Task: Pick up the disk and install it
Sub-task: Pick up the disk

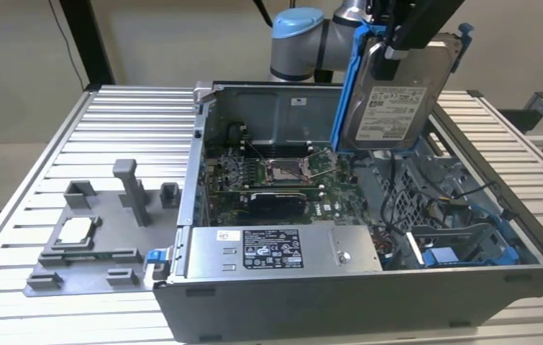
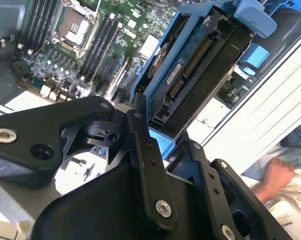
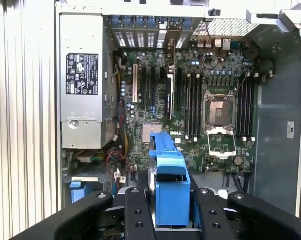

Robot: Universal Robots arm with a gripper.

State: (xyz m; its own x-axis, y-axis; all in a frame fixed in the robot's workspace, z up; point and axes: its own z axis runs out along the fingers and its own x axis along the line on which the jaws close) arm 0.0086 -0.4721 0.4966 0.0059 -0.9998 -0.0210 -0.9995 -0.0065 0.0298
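Partly cut-off pincer (image 1: 398, 52) clamps disk (image 1: 394, 108) near-upright over PC case (image 1: 348, 302).

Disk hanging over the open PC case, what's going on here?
The arm's gripper has its jaws shut on the disk and holds it upright in the air above the open computer case. It is not yet seated inside. A person's hand shows in the second wrist view, away from the disk.

Soft, even light with no hard shadows. Beyond the gripper (image 2: 163, 136), the slatted table (image 2: 270, 100) glares washed-out white in the second wrist view. Beneath the gripper, the open case (image 1: 271, 108) holds mild shade.
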